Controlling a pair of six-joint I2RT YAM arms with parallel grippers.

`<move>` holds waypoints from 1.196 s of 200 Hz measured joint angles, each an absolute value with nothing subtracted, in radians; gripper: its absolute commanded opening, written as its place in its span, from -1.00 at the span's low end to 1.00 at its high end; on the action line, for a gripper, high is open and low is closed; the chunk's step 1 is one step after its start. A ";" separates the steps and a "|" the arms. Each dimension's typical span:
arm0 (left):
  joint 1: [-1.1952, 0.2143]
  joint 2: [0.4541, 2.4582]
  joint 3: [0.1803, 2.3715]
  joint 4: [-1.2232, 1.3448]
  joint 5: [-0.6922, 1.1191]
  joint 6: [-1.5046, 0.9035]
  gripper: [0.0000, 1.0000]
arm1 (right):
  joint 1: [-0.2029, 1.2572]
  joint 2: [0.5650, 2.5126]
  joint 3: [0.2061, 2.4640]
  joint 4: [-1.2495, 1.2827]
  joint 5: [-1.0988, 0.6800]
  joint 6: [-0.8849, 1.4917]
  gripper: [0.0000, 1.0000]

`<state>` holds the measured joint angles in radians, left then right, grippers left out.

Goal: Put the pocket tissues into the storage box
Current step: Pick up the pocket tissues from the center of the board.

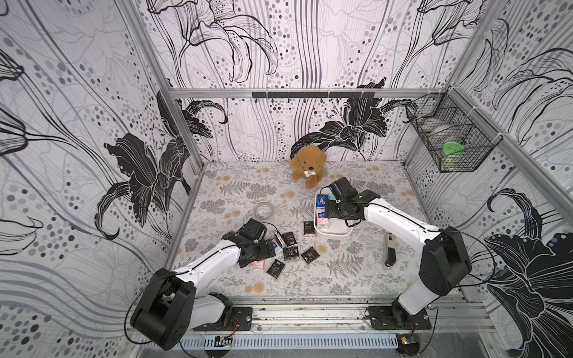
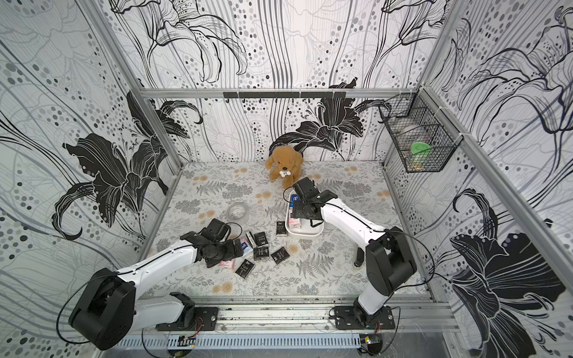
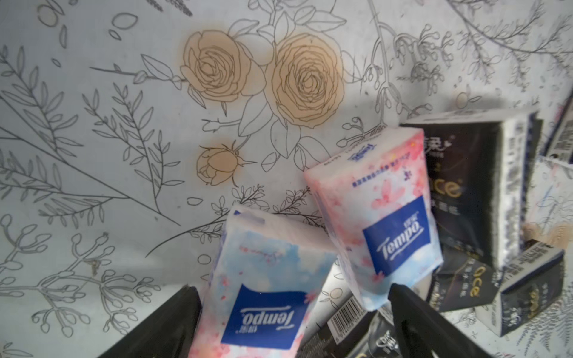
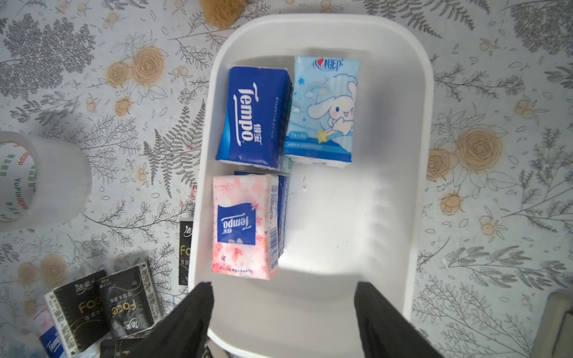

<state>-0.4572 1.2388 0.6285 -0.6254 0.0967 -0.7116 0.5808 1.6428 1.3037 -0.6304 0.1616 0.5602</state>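
The white storage box [image 1: 335, 234] [image 4: 424, 124] stands right of the table's middle. In it lie a dark blue packet [image 4: 254, 117], a light blue cartoon packet [image 4: 324, 108] and a pink packet [image 4: 243, 226] resting on another dark blue one. My right gripper [image 4: 283, 284] hovers open over the box's near end, nothing between its fingers. Several black pocket tissues [image 1: 291, 252] lie scattered left of the box, one [image 1: 308, 228] against its wall. My left gripper [image 3: 291, 288] stands open over two pink-and-blue packets [image 3: 263, 294] [image 3: 381, 210]; the nearer one lies between the jaws.
A clear tape roll [image 1: 264, 211] sits behind the scattered packets. A brown plush dog [image 1: 308, 165] stands at the back, close to the box. A black-and-silver tool [image 1: 389, 251] lies near the right arm. A black wire basket [image 1: 449, 139] hangs on the right wall.
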 measured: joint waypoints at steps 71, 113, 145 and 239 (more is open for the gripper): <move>-0.505 1.335 0.656 -0.667 0.060 -0.735 0.55 | 0.581 1.650 1.307 -0.630 0.162 0.560 0.56; -0.505 1.354 0.688 -0.678 0.025 -0.717 -0.05 | 0.577 1.650 1.307 -0.630 0.162 0.560 0.56; -0.505 1.339 0.695 -0.717 -0.006 -0.716 -0.12 | 0.574 1.650 1.307 -0.630 0.162 0.560 0.56; -0.505 1.241 0.898 -0.850 -0.041 -0.721 -0.20 | 0.574 1.650 1.307 -0.626 0.162 0.561 0.56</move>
